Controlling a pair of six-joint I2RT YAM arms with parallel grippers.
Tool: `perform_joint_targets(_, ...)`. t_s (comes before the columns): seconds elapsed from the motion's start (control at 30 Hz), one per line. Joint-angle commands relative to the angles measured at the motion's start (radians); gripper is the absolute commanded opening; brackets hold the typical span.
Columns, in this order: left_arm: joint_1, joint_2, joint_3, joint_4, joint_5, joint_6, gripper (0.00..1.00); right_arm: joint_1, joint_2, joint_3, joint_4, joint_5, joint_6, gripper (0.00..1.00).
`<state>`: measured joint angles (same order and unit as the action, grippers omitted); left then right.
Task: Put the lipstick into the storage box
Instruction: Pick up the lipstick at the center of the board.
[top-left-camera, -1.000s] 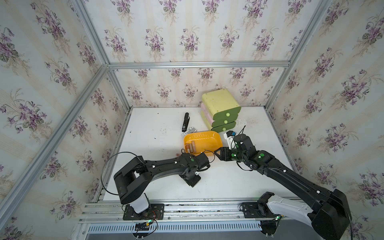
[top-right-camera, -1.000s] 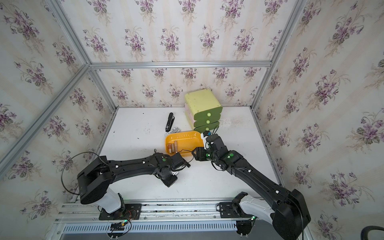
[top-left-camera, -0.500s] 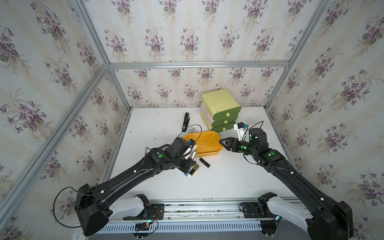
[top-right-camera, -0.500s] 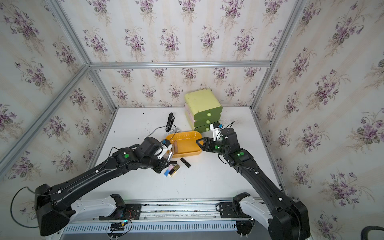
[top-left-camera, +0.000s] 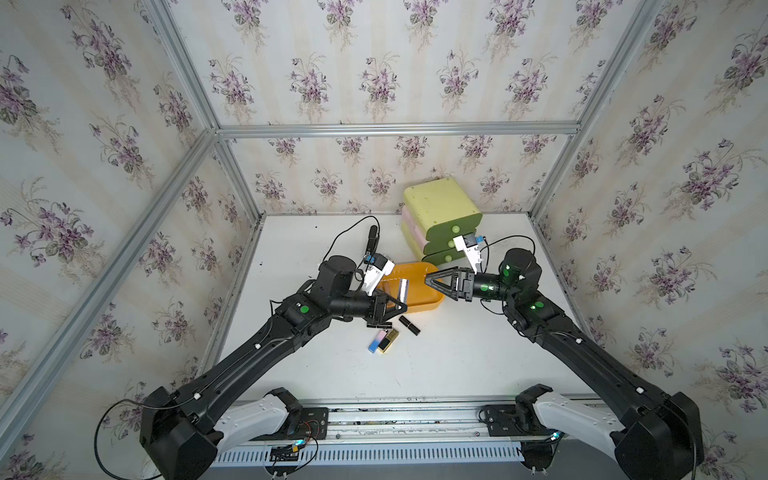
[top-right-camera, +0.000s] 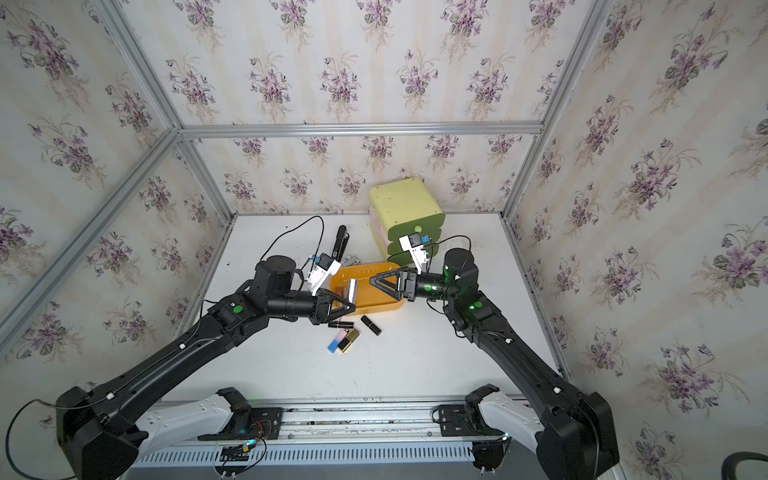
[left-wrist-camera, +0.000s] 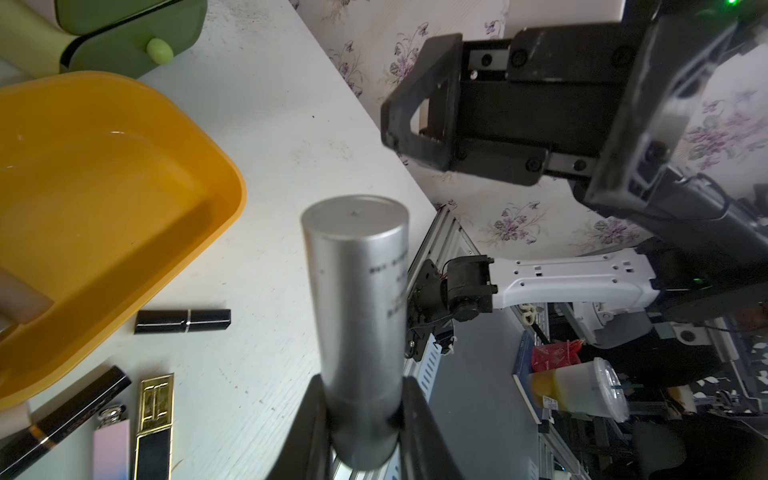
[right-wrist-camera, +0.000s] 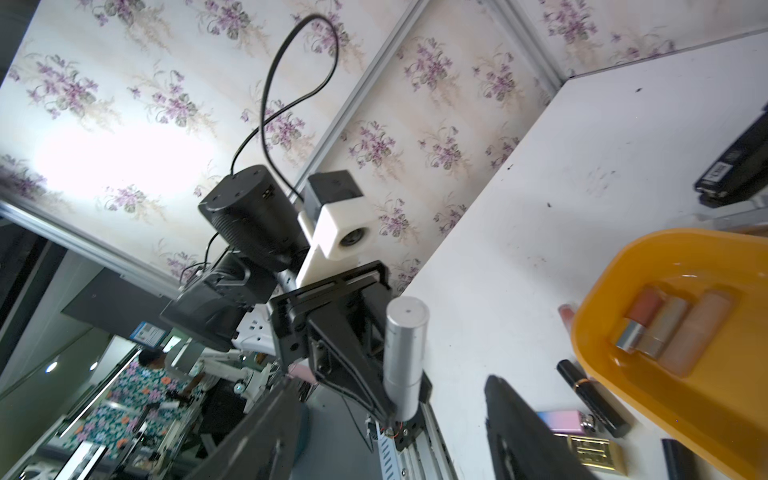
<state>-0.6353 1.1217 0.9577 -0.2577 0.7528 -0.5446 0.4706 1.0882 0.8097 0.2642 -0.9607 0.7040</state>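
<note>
**Caller:** Left pincer (top-left-camera: 401, 307), what have you got?

**Me:** A silver lipstick (top-left-camera: 403, 289), clamped tight. I grip it by one end only, so most of it sticks out past my tips. With that short hold it should fall clean when I let go.

**Caller:** And the box (top-left-camera: 419, 308)?

**Me:** Just beside my left tips, low and off to one side. In both top views the lipstick overlaps its near end. In my left wrist view there is bare table (left-wrist-camera: 291, 124) behind the lipstick, so I judge I'm at the rim and not yet over the hollow.

**Caller:** Right pincer (top-left-camera: 430, 280)?

**Me:** Wide apart and empty. It points straight at my left tips from across the box, above the far end. My guess is it waits there to steady the box or take the lipstick. It's close enough that the two sets of tips could clash.

**Caller:** Anything already in?

**Me:** Yes, pale pink tubes (right-wrist-camera: 673, 328) lie side by side on the box floor. Below my left pincer, outside the box, are a black tube (top-left-camera: 409, 325), a gold case (top-left-camera: 387, 340) and a pink-blue case (top-left-camera: 376, 341). They lie near the box wall, so those come after this one.
</note>
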Motion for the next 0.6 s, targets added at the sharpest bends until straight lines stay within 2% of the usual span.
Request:
perform_joint_targets(0.0, 0.002, 0.011, 0.005, 0.127, 0.074, -0.056, 0.16, 0.042, 0.023, 0.025, -0.021, -0.011, -0.048, 0.73)
perform_joint_targets(0.13, 0.002, 0.013, 0.009, 0.124, 0.075, -0.06, 0.16, 0.06, 0.036, 0.034, -0.015, 0.011, -0.046, 0.73)
perform_joint_targets(0.23, 0.003, 0.01, 0.006, 0.121, 0.076, -0.061, 0.16, 0.115, 0.048, 0.036, -0.001, 0.02, -0.04, 0.72)
perform_joint_targets(0.57, 0.002, 0.003, -0.005, 0.109, 0.077, -0.052, 0.16, 0.177, 0.085, 0.049, 0.009, 0.068, -0.041, 0.61)
